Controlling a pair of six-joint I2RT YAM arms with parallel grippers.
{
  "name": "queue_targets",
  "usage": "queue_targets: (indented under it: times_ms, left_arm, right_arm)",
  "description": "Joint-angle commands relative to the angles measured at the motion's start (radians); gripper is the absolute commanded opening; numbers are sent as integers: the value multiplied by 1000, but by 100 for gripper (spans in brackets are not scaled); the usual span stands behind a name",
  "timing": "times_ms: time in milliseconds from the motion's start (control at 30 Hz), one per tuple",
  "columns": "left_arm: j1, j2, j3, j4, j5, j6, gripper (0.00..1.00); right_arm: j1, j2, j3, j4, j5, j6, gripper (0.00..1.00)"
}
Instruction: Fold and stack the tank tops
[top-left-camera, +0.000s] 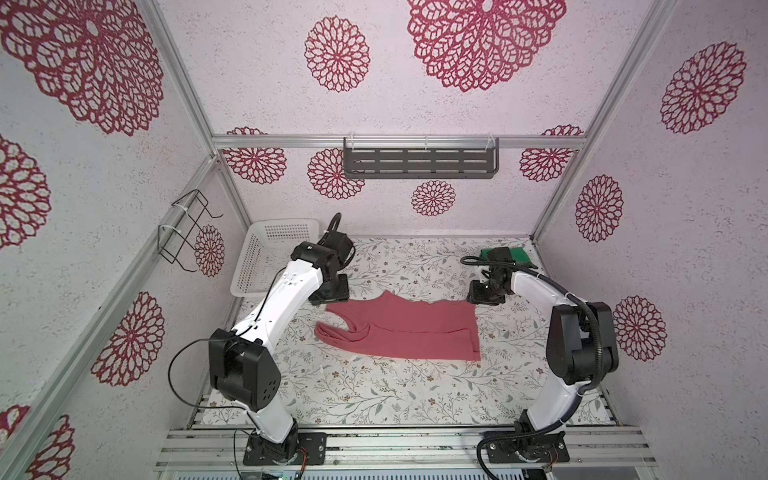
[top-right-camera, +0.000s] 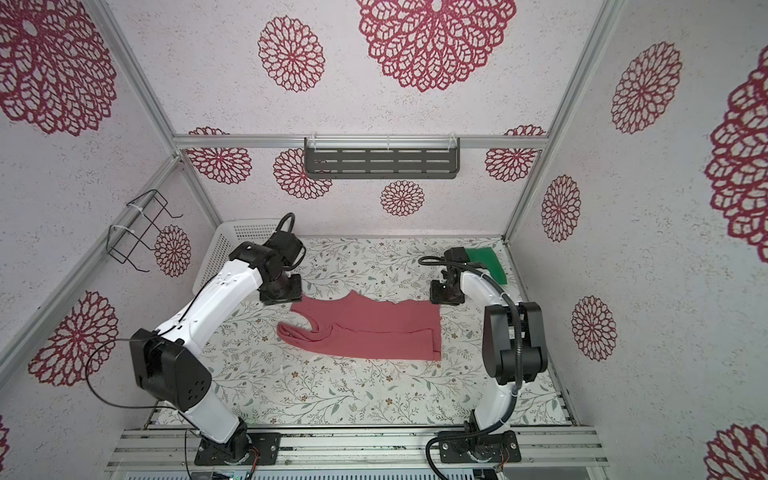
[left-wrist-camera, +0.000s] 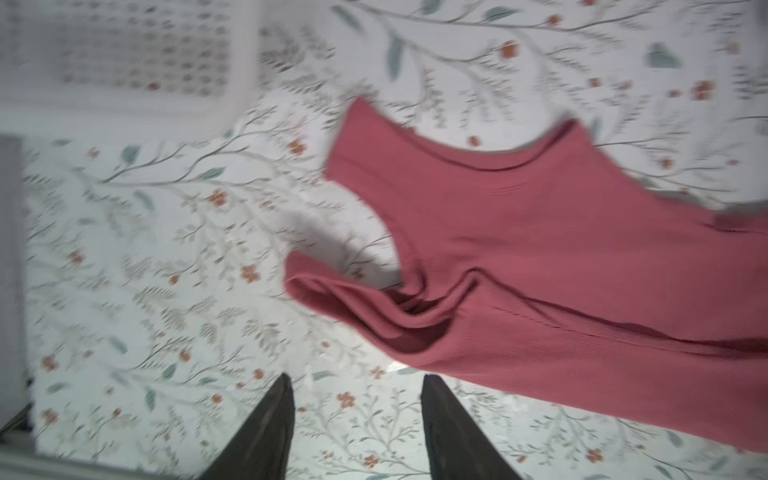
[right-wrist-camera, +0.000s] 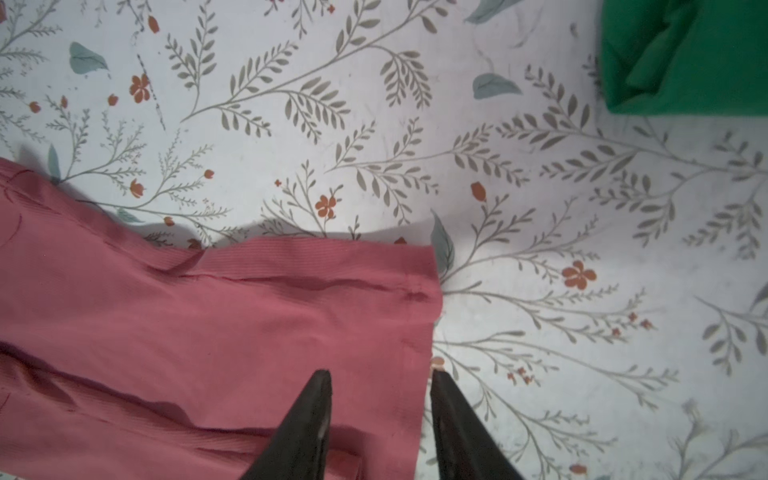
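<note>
Left gripper (left-wrist-camera: 356, 378) is seen moderately parted, nothing between the jaws, bare table (left-wrist-camera: 166, 291) below, just off the 10 o'clock corner of the pink tank top (top-left-camera: 405, 328). Right gripper (right-wrist-camera: 380, 374) is likewise parted and empty, straddling the hem edge at the 2 o'clock corner, one finger over cloth, one over table; cloth contact can't be confirmed. Pink top is laid flat mid-table, straps toward 9 o'clock, hem toward 3 o'clock; a long crease runs its length, so a lengthwise fold is judged done. Step in hand is taken as the gap between folds. A crosswise fold is expected next: hem corners pinched and carried toward the straps, then the bundle lifted onto the green tank top (right-wrist-camera: 685, 54). The strap poking out at 8 o'clock should be tucked first, else a lumpy fold is likely. Farther back, the green top is set folded in the table's 2 o'clock corner, well apart from the pink; a white basket (top-left-camera: 249, 266) is placed at the 10 o'clock corner. Jaw gaps are shown by the wrist views only, both grippers being hidden under their wrists from above; rumpled strap layers are resolved by the left wrist view alone; the green top's folds are clear in the right wrist view but partly hidden behind the right arm in both top views.
</note>
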Motion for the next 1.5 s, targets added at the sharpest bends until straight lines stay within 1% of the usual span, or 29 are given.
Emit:
queue_targets:
  times_ms: [0, 133, 233, 400, 467, 633, 733, 900, 967, 1033, 1167, 1300, 1400, 1467]
  left_arm:
    - [-32, 161, 91, 174, 122, 44, 53]
    - [-49, 364, 251, 196, 137, 80, 53]
    - [-58, 445, 304, 237, 159, 93, 55]
    - [-69, 536, 322, 292, 186, 100, 62]
    - [-69, 558, 322, 313, 191, 95, 63]
    - [-69, 597, 325, 382, 203, 75, 64]
    - [-73, 632, 354, 409, 234, 59, 63]
    - [-92, 716, 444, 353, 242, 60, 55]
    - [-94, 731, 453, 338, 240, 59, 52]
    - [-92, 736, 454, 336, 239, 56, 47]
    - [-94, 744, 452, 331, 240, 52, 32]
    - [-93, 739, 442, 330, 238, 54, 13]
    - [-92, 727, 428, 333, 225, 56, 1]
    - [-89, 714, 422, 335, 220, 60, 0]
  right_arm:
    - [-19, 33, 73, -30, -33, -93, 41]
    - [-35, 91, 121, -57, -47, -115, 40]
    - [-36, 96, 124, -48, -42, -112, 40]
    - [-42, 101, 110, -28, -42, -102, 40]
    - [-45, 105, 100, -19, -45, -98, 41]
    - [-52, 104, 76, -2, -47, -90, 41]
    - [-58, 102, 68, 5, -47, -83, 41]
    - [-73, 109, 64, 17, -50, -64, 40]
    - [-78, 115, 67, 20, -53, -62, 40]
    - [-80, 122, 68, 25, -56, -62, 40]
    - [-77, 160, 71, 33, -82, -61, 41]
    - [-71, 196, 87, 31, -108, -50, 40]
    - [-63, 217, 94, 39, -115, -49, 36]
    - [-60, 232, 111, 26, -120, -58, 30]
